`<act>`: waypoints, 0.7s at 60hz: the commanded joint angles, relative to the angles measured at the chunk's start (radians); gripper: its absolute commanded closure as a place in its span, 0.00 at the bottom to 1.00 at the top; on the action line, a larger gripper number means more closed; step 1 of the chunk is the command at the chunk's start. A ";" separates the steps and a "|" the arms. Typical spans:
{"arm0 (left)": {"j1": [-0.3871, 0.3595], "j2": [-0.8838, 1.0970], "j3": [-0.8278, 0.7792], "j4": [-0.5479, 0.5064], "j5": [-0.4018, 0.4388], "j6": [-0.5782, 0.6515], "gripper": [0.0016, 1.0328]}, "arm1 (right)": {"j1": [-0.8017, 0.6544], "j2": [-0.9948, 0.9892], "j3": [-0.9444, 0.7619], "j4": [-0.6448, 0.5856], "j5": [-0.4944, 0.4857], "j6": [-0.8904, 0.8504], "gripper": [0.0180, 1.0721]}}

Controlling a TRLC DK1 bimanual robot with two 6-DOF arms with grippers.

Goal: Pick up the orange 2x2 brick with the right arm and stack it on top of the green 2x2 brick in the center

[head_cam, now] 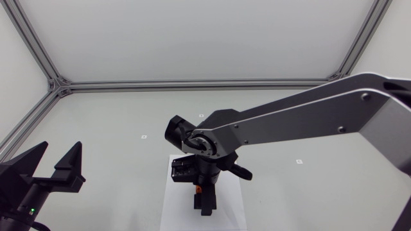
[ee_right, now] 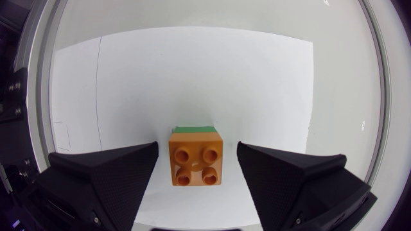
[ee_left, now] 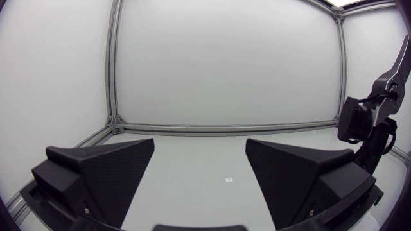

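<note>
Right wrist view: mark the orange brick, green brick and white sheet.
orange brick [ee_right: 196,162], right wrist view, on its studded top face.
green brick [ee_right: 192,129], right wrist view, on the strip showing beyond the orange brick.
white sheet [ee_right: 192,77], right wrist view, on bare paper ahead of the bricks.

orange brick [ee_right: 196,167] on green brick [ee_right: 192,129], white sheet [ee_right: 192,77], black end effectors.

Matte black left hand [head_cam: 60,149] sits low, fingers spread. My silver-grey right arm [head_cam: 308,115] is over centre, right hand [ee_right: 196,147] pointing down, fingers apart.

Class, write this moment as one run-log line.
right gripper: open, straddling orange brick | orange brick: atop green brick | left gripper: open, empty
</note>
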 commanded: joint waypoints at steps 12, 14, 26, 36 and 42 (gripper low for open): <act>0.002 -0.006 -0.041 -0.010 0.001 0.006 0.04 | 0.002 0.030 -0.038 0.011 -0.006 0.009 0.59; 0.002 -0.006 -0.041 -0.010 0.001 0.006 0.04 | 0.002 0.030 -0.039 0.013 -0.006 0.009 0.62; 0.002 -0.006 -0.041 -0.010 0.001 0.006 0.04 | 0.004 0.025 -0.041 0.014 -0.008 0.009 0.71; 0.002 -0.006 -0.041 -0.010 0.001 0.006 0.04 | 0.004 0.022 -0.049 0.016 -0.006 0.007 0.71; 0.002 -0.006 -0.041 -0.010 0.001 0.006 0.04 | 0.004 0.019 -0.055 0.017 -0.006 0.004 0.71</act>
